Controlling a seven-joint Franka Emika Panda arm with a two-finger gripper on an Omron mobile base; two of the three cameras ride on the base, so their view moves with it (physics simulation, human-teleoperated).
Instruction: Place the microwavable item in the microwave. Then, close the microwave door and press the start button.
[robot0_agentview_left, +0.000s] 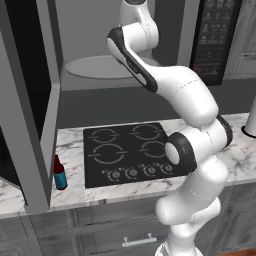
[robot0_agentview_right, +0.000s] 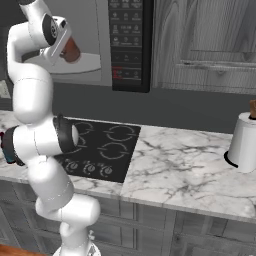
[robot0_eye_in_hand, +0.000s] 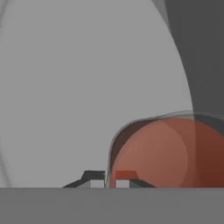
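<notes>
The microwavable item (robot0_agentview_right: 71, 50), a short reddish-brown cup with a clear glassy rim, is inside the microwave (robot0_agentview_left: 115, 80), over the round turntable plate (robot0_agentview_left: 97, 67) toward its right side; whether it rests on the plate or hangs just above it cannot be told. In the hand view the cup (robot0_eye_in_hand: 170, 153) sits right against the gripper (robot0_eye_in_hand: 110, 180), and the jaws are clenched on its rim, one dark tip outside the glass wall and the other seen through it. By its look the cup is light and rigid, with a smooth wall that may slip and a glassy rim that may chip if knocked, so a pinch across the rim or a grasp around the body just below it seems the safest hold, and a gentle set-down is called for. The microwave door (robot0_agentview_left: 30, 105) stands wide open at the left, its dark window nearly edge-on. The black button panel (robot0_agentview_right: 127, 42) runs down the microwave's right side. Counting: one cup, one microwave, one door, one turntable plate, one button panel, one stovetop (robot0_agentview_left: 127, 152) with four burners on the desk (robot0_agentview_right: 185, 165), one blue-labelled bottle (robot0_agentview_left: 59, 173) near the desk's left front edge, and one white cylindrical container (robot0_agentview_right: 244, 142) near its right edge.
</notes>
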